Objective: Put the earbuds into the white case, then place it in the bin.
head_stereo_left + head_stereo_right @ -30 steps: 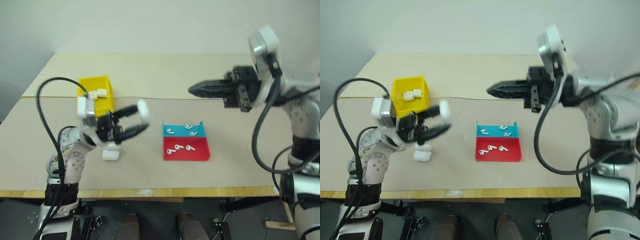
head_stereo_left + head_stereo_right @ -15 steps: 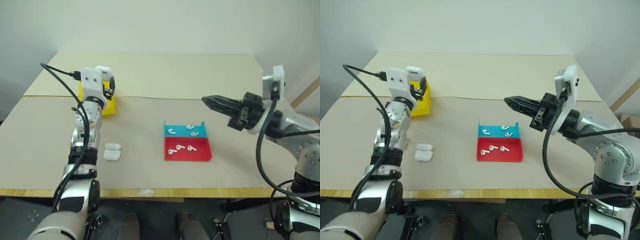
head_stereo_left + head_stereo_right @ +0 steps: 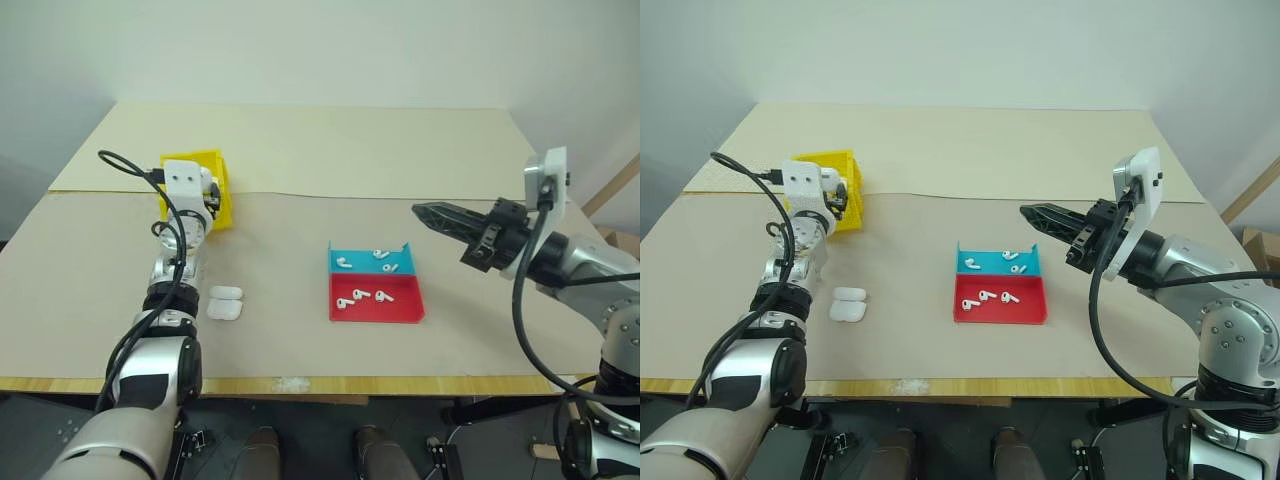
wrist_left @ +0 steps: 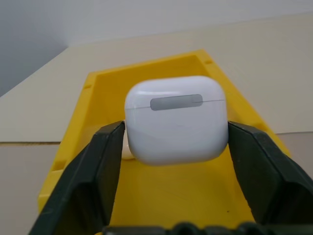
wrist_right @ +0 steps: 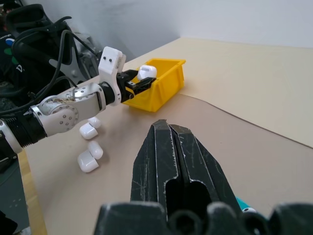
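My left gripper (image 4: 175, 125) is opening around the white case (image 4: 176, 120), one black finger against each side. It holds the case level just above the inside of the yellow bin (image 4: 161, 196), which stands at the table's far left (image 3: 852, 195). The earbuds (image 3: 360, 295), several of them, lie in the red tray (image 3: 400, 310) and the blue tray (image 3: 365, 268) at the table's middle. My right gripper (image 3: 425, 212) is shut and empty. It hovers above the table, right of the trays, pointing left.
Two more white cases (image 3: 224, 302) lie side by side on the table in front of the bin, near my left forearm. A bit of another white thing (image 4: 128, 152) shows inside the bin behind the held case. A seam in the table cover (image 3: 330, 196) runs across.
My left gripper has carried the case from above the two loose cases out to the yellow bin and lowered it. My right gripper has drawn back to the right and sunk a little.
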